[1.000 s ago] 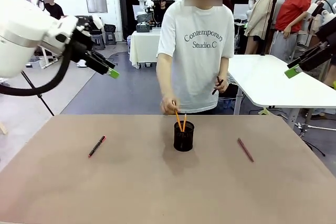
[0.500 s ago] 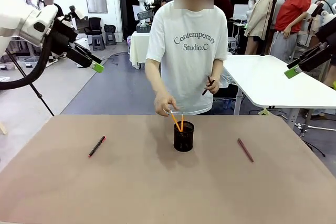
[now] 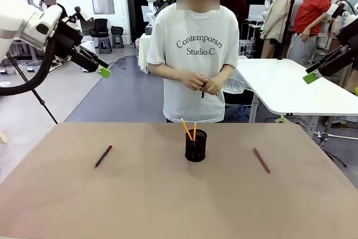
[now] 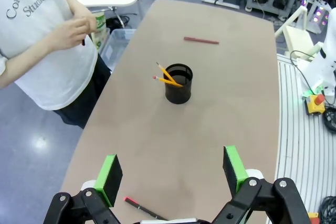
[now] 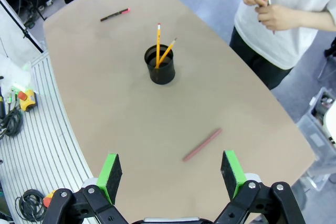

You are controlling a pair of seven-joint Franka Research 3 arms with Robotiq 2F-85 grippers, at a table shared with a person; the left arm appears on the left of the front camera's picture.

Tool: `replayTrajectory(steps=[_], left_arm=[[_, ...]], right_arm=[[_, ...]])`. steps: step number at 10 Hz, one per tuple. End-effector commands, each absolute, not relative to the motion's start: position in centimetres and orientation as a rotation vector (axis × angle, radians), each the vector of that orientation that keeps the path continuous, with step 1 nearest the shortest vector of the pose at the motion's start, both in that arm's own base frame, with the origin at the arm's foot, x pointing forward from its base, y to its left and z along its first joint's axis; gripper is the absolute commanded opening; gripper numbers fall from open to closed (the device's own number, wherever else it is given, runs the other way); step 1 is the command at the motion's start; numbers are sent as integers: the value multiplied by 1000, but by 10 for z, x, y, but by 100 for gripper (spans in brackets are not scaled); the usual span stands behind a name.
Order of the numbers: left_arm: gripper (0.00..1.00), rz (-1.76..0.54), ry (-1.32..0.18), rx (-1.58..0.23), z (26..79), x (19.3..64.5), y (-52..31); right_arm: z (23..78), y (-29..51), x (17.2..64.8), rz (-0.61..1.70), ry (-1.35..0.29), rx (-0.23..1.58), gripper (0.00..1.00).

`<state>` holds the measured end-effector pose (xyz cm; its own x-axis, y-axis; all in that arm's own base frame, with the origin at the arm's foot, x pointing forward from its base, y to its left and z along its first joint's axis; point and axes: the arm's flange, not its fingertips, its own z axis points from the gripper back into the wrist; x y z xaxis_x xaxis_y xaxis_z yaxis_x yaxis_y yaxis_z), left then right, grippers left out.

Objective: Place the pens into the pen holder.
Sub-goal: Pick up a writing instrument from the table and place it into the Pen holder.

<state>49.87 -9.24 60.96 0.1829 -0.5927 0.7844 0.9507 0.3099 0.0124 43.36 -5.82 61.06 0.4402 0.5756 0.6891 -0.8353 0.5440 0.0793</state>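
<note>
The black mesh pen holder (image 3: 196,145) (image 4: 178,83) (image 5: 160,64) stands at mid-table with two yellow pencils (image 3: 188,129) (image 5: 160,45) leaning in it. A black pen with a red end (image 3: 103,156) (image 4: 144,209) (image 5: 114,15) lies on the table's left. To the right of the holder lies a reddish-brown pencil (image 3: 261,160) (image 4: 201,40) (image 5: 202,144). My left gripper (image 3: 100,69) (image 4: 173,174) hangs open, high above the table's left side. High on the right, my right gripper (image 3: 312,75) (image 5: 172,174) is open too. Neither holds anything.
A person stands at the far edge with both hands (image 3: 200,82) together at waist height, holding a dark pen. The brown table (image 3: 168,205) is bare around the holder. A white table (image 3: 285,88) stands behind on the right.
The person's hand has let go of the pencil in the holder and drawn back to join the other hand. My left arm drew back to the left and then held still.
</note>
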Motion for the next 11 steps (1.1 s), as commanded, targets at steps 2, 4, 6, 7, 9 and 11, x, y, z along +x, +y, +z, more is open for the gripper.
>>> replayTrajectory(steps=[2,4,6,7,9,11], left_arm=[[100,-1170,-792,-544,610,497,-93],[100,-1170,-792,-544,610,497,-93],[100,-1170,-792,-544,610,497,-93],[100,-1170,-792,-544,610,497,-93],[100,-1170,-792,-544,610,497,-93],[100,-1170,-792,-544,610,497,-93]], right_arm=[[612,-58,433,921,-669,456,100],[612,-58,433,921,-669,456,100],[611,-58,434,913,-659,446,100],[609,-34,437,928,-605,492,100],[598,3,459,851,-435,454,100],[575,25,482,778,-309,396,100]])
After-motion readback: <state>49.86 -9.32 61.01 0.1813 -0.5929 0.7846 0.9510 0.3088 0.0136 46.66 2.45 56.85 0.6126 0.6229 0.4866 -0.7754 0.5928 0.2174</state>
